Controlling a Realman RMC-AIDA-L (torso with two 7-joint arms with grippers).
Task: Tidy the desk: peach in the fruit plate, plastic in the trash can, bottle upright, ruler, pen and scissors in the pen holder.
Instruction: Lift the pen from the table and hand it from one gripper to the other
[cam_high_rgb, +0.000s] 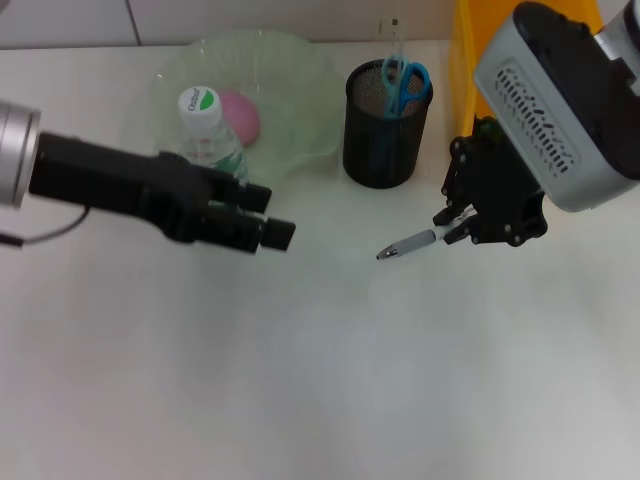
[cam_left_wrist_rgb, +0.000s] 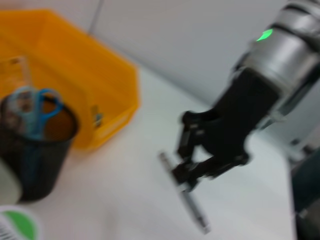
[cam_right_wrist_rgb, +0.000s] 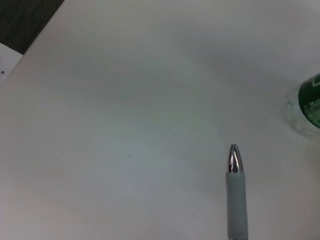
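- Right pincer: closed on the rear end of the pen, to the right of the pen holder. The pen is carried nearly level, its metal tip pointing toward the robot's left. The arm's grey housing fills the upper right corner of the head view and is cut off by the frame edge.
- Right wrist view: only the front part of the pen shows against the white tabletop; the pincer's own fingers are out of the picture.
- Left wrist view: the right pincer and the pen are blurred, so fine detail is hard to make out.
- Left pincer: reaches in from the left, in front of the bottle; its two black fingers are parted and hold nothing.
- Bottle: upright, white cap with a green mark; its lower body is hidden behind the left arm.
- Peach: pink, lying in the translucent fruit plate, partly hidden by the bottle.
- Pen holder: black mesh cup, containing blue-handled scissors and a clear ruler whose top barely stands out from the background.
- Yellow bin: behind the right arm, mostly hidden by it.
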